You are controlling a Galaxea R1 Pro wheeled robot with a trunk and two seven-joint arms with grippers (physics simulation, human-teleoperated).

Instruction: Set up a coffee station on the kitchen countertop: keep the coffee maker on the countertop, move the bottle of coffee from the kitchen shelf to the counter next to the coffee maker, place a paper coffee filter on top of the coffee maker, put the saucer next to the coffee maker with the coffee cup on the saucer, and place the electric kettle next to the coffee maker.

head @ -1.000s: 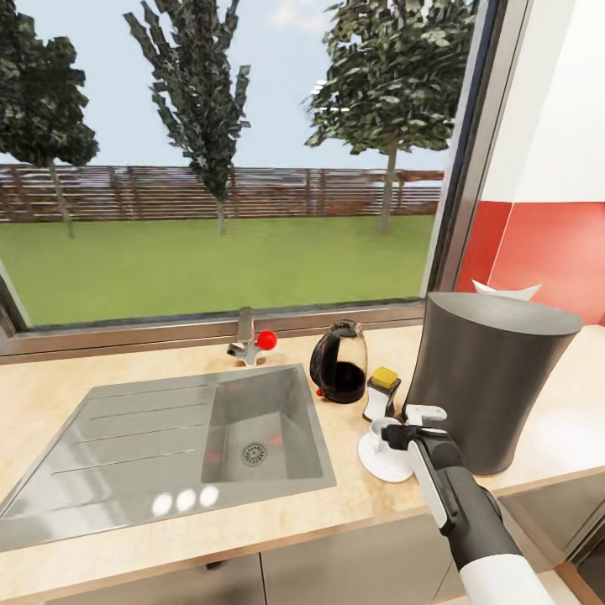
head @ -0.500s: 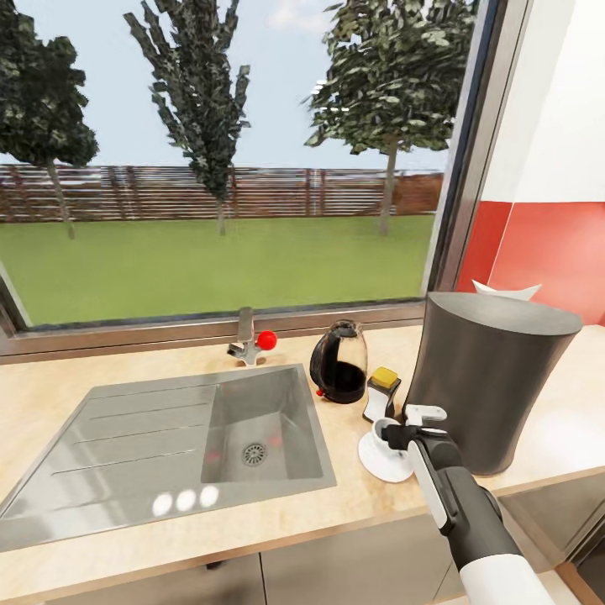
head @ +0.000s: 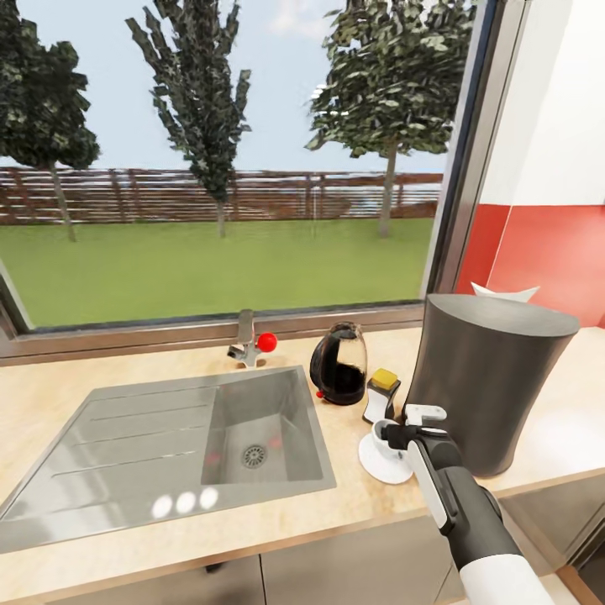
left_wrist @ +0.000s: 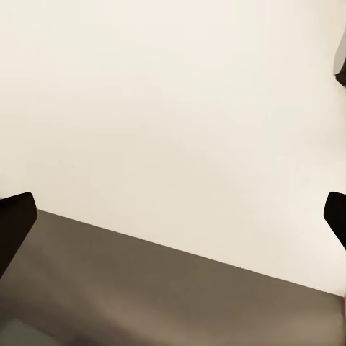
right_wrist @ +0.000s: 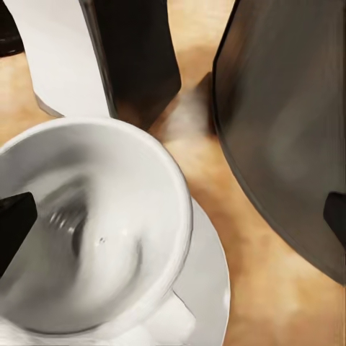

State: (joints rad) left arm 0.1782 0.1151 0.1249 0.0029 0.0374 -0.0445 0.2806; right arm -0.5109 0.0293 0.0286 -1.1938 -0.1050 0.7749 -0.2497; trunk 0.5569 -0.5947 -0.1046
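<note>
Coffee cup (head: 383, 437) sits on the saucer (head: 378, 465), and the right hand (head: 402, 430) hovers right over it; in the right wrist view its fingertips (right_wrist: 14, 220) stand wide apart, one over the cup's inside and the other off by the coffee maker, so the hand looks released, not grasping. The saucer (right_wrist: 209, 277) lies toward the tabletop's front edge, just beside the coffee maker (head: 487, 378). Just behind the saucer stands the bottle of coffee (head: 381, 393), and behind that the electric kettle (head: 339, 363), both near the coffee maker and to the right of the sink (head: 168, 437). A white paper coffee filter (head: 504, 291) pokes up at the far rim of the coffee maker's top. The left hand (left_wrist: 173, 216) is spread open, facing a pale blank surface. Judging by this layout, every item seems in place and only withdrawing the right hand remains
</note>
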